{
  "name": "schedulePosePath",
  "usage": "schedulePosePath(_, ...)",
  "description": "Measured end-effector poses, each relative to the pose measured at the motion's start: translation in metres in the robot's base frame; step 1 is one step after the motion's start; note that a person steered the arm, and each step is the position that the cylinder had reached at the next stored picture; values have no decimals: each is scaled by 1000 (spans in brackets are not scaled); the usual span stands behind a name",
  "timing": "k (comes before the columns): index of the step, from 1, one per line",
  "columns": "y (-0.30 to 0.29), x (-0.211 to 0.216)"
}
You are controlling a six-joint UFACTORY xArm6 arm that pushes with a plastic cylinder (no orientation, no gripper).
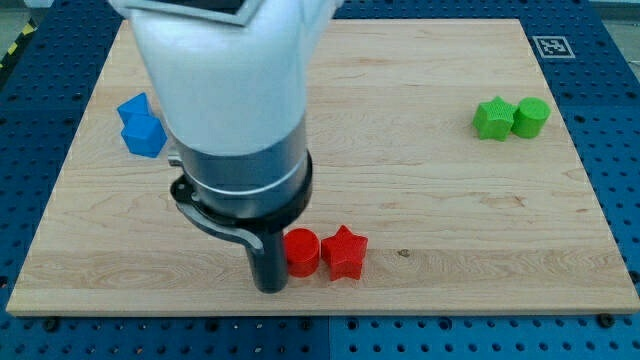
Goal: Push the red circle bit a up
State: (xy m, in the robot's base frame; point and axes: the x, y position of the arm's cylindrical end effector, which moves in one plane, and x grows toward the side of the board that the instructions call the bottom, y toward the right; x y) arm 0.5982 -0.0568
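- Here, my tip (271,288) rests on the wooden board (420,200) near the view's bottom edge, just left of the red circle (301,251).
- The rod has no jaws and holds nothing; its dark lower end appears to touch the red circle's left side, though I cannot tell for sure whether a thin gap remains.
- The red circle sits in the lower middle of the board, with the red star (345,252) touching it on the view's right.
- The arm's white and grey body fills the view's upper left and hides the board behind it.
- 2 blue blocks (141,126) sit close together at the view's left, partly beside the arm; their shapes are hard to make out.
- At the view's upper right, a green star (493,118) and a green round block (531,117) stand side by side, touching, well apart from the red pair.
- A black-and-white marker (551,46) lies at the board's top right corner.
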Motion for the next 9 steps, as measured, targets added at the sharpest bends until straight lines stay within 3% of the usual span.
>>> schedulePosePath(4, 11, 21)
schedulePosePath(9, 32, -24)
